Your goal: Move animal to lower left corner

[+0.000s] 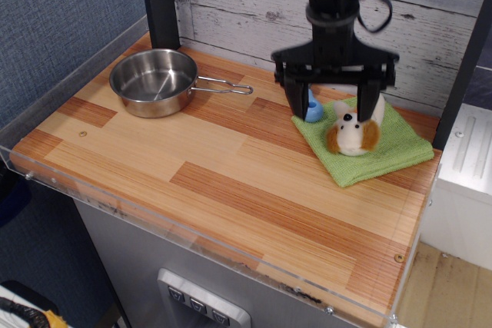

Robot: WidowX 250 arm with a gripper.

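Single view only, so nothing shared with another. Set high off the front right corner of the table (231, 182), looking down and across toward the back left. Close enough for the whole tabletop and acrylic rim (69, 74) to fit, with the plank back wall (231, 5) above and the cabinet front (146, 266) below.

Tool (334, 110) hangs with fingers spread wide above the animal (353, 131), which lies on a green cloth (388, 150) at the surface's (231, 190) far right. Steel pan (154, 81) sits far left; lower left corner (46, 151) bare.
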